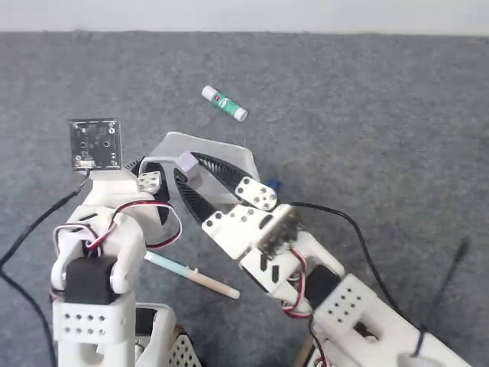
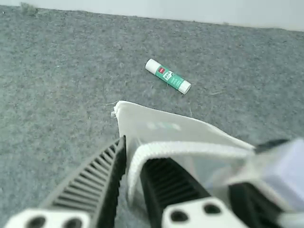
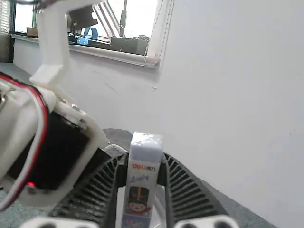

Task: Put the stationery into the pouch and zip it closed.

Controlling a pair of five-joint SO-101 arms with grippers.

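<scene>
The white pouch (image 1: 229,157) is held up over the grey carpet in the middle. My left gripper (image 2: 135,190) is shut on its zip edge (image 2: 190,149), holding the mouth up. My right gripper (image 3: 142,199) is shut on a small wrapped eraser (image 3: 142,185). In the high view that lavender eraser (image 1: 186,162) hangs at the pouch's near-left rim, right beside my left gripper (image 1: 149,174). A green and white glue stick (image 1: 224,103) lies on the carpet beyond the pouch, also visible from the left wrist as the glue stick (image 2: 167,76). A pale blue and peach pen (image 1: 191,274) lies between the two arms' bases.
Grey carpet (image 1: 382,115) covers the table, with open room to the right and far left. A small blue object (image 1: 273,185) peeks out beside the pouch's right edge. Black cables (image 1: 359,245) trail from the right arm.
</scene>
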